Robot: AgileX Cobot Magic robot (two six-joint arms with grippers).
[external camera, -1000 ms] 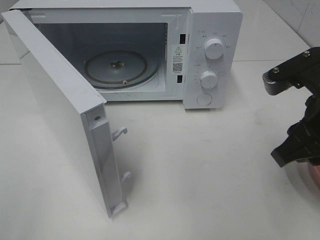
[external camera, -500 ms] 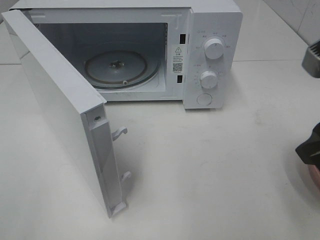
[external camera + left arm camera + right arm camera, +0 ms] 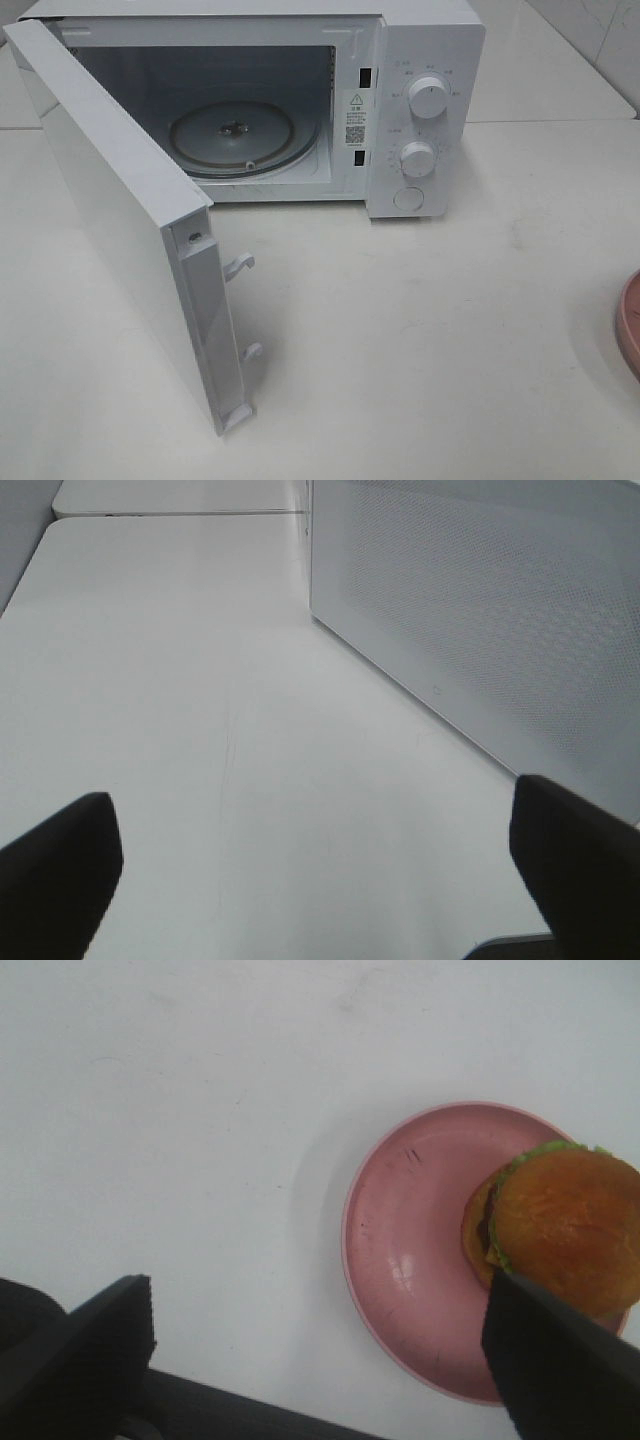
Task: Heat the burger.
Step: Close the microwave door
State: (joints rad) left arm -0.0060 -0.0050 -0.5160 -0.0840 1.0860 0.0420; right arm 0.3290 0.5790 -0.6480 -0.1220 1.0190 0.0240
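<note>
Broadly, a pale, glossy white table is spread across every view, and tiled white wall is glimpsed at the far right corner of the high view. On the table a white microwave is set, its door swung wide toward the camera so that the grey cavity and the round glass turntable are exposed. Two latch hooks are seen projecting from the door's free edge. On the control panel two round white knobs are stacked above a round button; small grey characters are printed around them but are too small to be read. A white warning sticker with a triangle symbol and a QR-like square is fixed to the inner frame; its text cannot be read either.

At the right edge of the high view only a sliver of the pink plate is shown. In the right wrist view the plate is partly seen on the table, with the burger resting on it, off centre near the rim, well apart from the microwave. The right gripper is held above the table beside the plate, its dark fingers spread wide and gripping nothing.

The left gripper is likewise spread apart over bare table, with the perforated outer face of the microwave door close beside it.
</note>
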